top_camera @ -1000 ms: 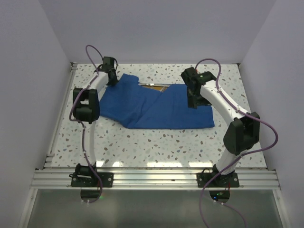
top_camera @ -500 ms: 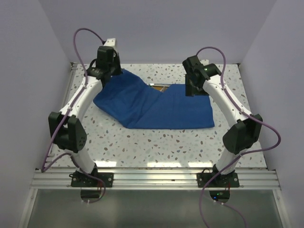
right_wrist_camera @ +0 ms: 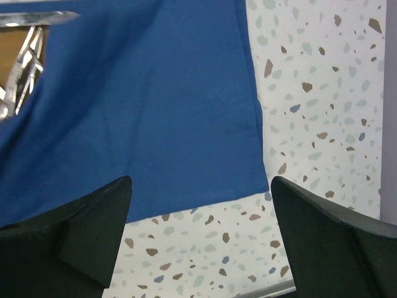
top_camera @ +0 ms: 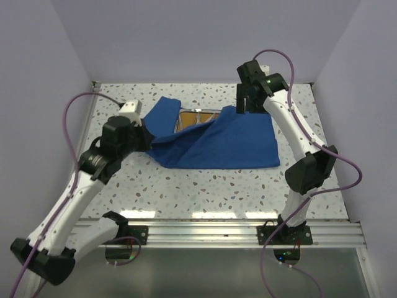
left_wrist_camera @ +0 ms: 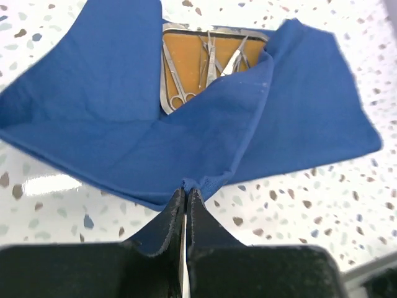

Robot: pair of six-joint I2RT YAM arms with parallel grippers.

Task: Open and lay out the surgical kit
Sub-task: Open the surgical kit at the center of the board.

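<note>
As the left gripper, pinched shut on a fold of the blue cloth wrap, drew back toward the worktop's front edge, the flap lifted and bared the tray with its instruments near the far edge. The right gripper hung wide open over the wrap's right side, which probably needed unfolding next.

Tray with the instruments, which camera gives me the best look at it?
The left wrist view: the tray lies close and mostly uncovered, with its instruments distinct inside. The top view shows it small, partly under the blue cloth. The right wrist view catches only a corner at the frame's edge.
</note>
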